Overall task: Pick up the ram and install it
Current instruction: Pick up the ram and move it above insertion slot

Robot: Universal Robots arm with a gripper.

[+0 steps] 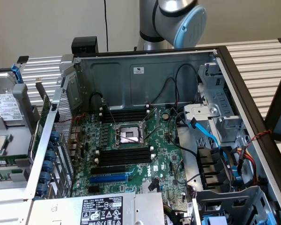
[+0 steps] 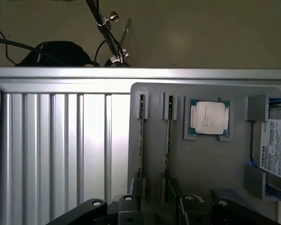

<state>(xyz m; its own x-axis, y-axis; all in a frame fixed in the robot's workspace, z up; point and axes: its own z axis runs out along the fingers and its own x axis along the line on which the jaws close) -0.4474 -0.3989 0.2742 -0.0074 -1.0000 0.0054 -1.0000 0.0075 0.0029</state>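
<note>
The black two-fingered gripper (image 2: 159, 208) is hanging over the near end of the grey plastic tray (image 2: 201, 164), its fingers (image 2: 129, 208) spreading wide apart and gripping nothing. Just beyond them, two long, narrow dark-green ram sticks are standing on edge in parallel slots of the tray, neither touching the gripper: the ram stick beside the processor (image 2: 168, 140) is running roughly in line with the gap between the fingers, while the outer ram stick (image 2: 141, 140) is lining up with one finger. Farther along the tray, a square silver-lidded processor (image 2: 207, 118) is sitting in its own pocket beside the sticks' far ends, and a hard drive with a white label (image 2: 276, 150) is lying in the bay past the processor. The tray is resting on a ribbed aluminium table (image 2: 61, 140). In the exterior view, to the tray's right, an open grey computer case (image 1: 145, 70) is lying with its green motherboard (image 1: 164, 154) and long black memory slots (image 1: 124, 155) facing up, and the silver and blue robot arm (image 1: 173, 18) is rising behind the case.
</note>
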